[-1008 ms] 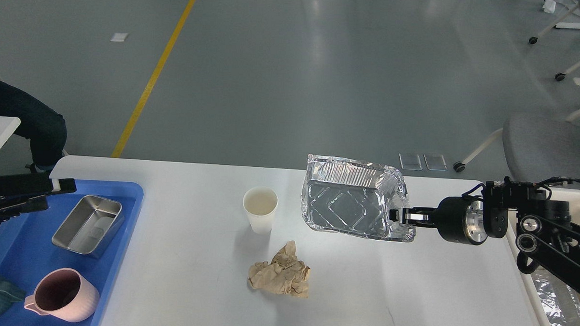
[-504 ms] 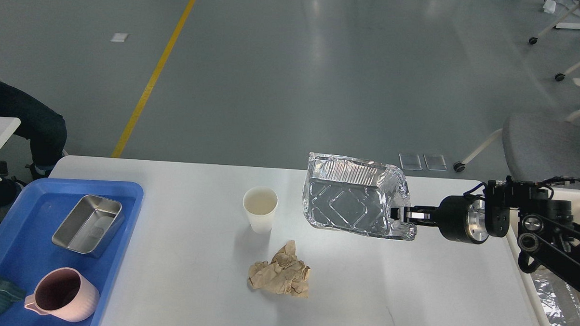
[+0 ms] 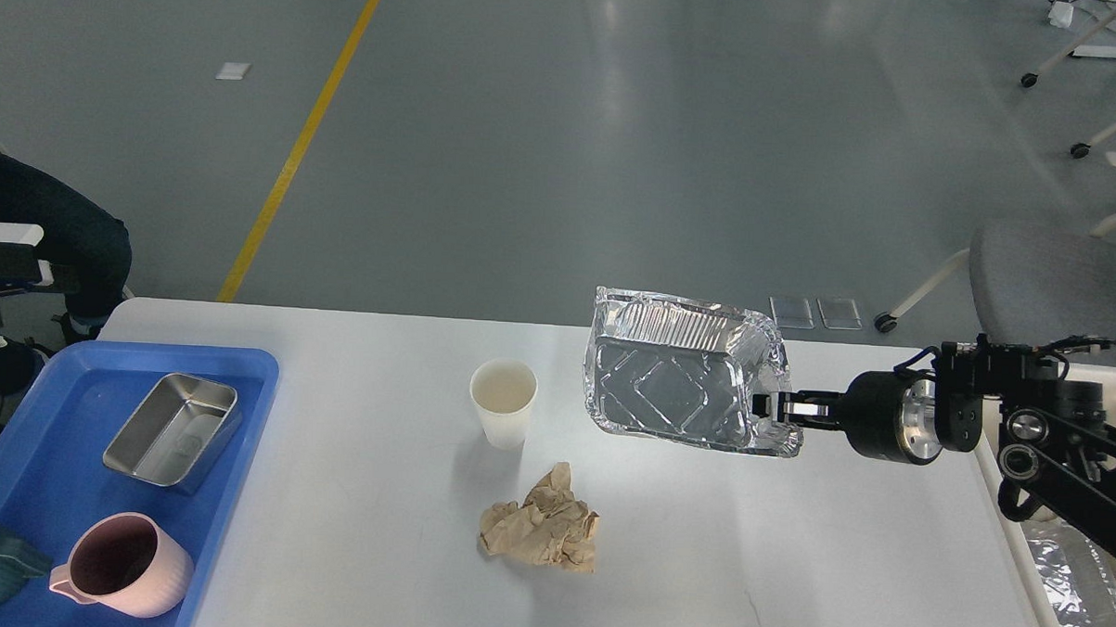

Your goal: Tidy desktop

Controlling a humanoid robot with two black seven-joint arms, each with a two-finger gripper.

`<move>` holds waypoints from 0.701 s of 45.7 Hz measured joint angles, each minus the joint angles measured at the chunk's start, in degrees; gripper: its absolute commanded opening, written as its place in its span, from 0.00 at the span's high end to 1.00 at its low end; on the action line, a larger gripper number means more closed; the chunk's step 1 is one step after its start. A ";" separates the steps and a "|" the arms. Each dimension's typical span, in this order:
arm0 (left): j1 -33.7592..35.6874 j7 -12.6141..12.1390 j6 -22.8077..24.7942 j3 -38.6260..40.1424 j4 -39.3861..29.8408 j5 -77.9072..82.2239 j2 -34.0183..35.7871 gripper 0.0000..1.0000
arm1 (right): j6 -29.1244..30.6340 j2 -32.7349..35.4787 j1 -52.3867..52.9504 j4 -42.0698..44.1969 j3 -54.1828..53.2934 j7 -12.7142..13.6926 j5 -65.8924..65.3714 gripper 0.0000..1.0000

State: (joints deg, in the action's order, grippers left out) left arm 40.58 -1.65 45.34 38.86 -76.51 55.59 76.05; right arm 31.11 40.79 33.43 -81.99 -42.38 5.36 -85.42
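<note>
The right hand (image 3: 766, 406), clamped on the foil tray (image 3: 681, 383), holds it almost still above the desk (image 3: 375, 493); left hand partly seen at the left edge.

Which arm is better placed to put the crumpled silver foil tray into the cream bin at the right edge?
Right. The right gripper already grips the crumpled silver foil tray at its rim, lifted off the white desktop, beside the cream bin. The left gripper is at the far left edge of view.
</note>
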 measured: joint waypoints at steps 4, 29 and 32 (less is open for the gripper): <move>4.20 -8.60 1.47 -0.26 4.72 0.16 -8.77 0.00 | 0.00 0.07 0.04 0.00 -0.06 0.00 0.06 1.00; 13.93 -12.86 4.48 -6.10 21.22 11.57 -47.63 0.00 | 0.00 0.60 -0.41 -0.06 -0.07 0.00 0.44 1.00; 14.53 -12.81 4.40 -6.63 23.71 11.95 -51.07 0.00 | 0.00 0.60 -0.45 -0.07 -0.07 0.00 0.44 1.00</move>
State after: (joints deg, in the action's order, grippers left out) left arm 55.11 -14.46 49.74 32.23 -52.80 67.54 24.98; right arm 31.11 41.39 32.98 -82.06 -42.46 5.36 -84.99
